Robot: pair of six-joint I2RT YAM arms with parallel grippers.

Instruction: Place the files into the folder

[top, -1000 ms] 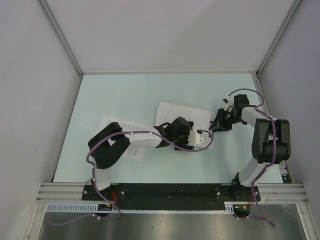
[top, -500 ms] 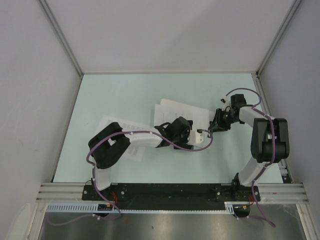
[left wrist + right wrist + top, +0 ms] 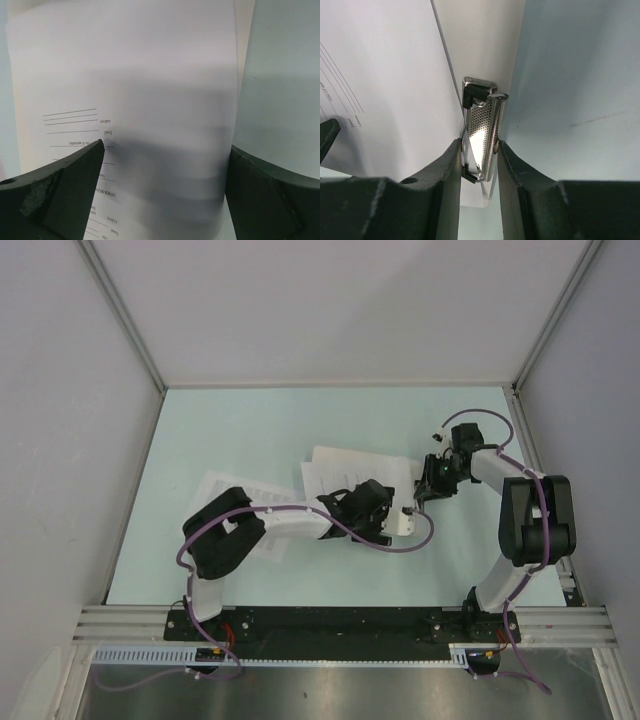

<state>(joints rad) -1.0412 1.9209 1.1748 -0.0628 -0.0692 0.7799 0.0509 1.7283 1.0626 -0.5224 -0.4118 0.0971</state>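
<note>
The folder (image 3: 485, 40) is a plain cream-white board with a perforated metal clip (image 3: 482, 125) on its edge. My right gripper (image 3: 479, 160) is shut on that clip; in the top view this gripper (image 3: 422, 492) sits at the folder's (image 3: 395, 468) right end. One printed file (image 3: 150, 90) lies over the folder under my open left gripper (image 3: 165, 165), with one finger (image 3: 65, 185) over its print and the other at its edge. This file (image 3: 318, 475) sticks out past the folder's left side. The second file (image 3: 232, 490) lies flat further left, partly under the left arm.
The pale green table (image 3: 250, 430) is walled in by grey panels at the back and both sides. The left arm (image 3: 290, 525) stretches across the near middle. The right arm's base (image 3: 445, 627) stands at the near edge, on the right.
My left gripper has shifted a little to the right over the papers. The right wrist has turned a little at the clip. The upper file has slid out to the left of the folder.
</note>
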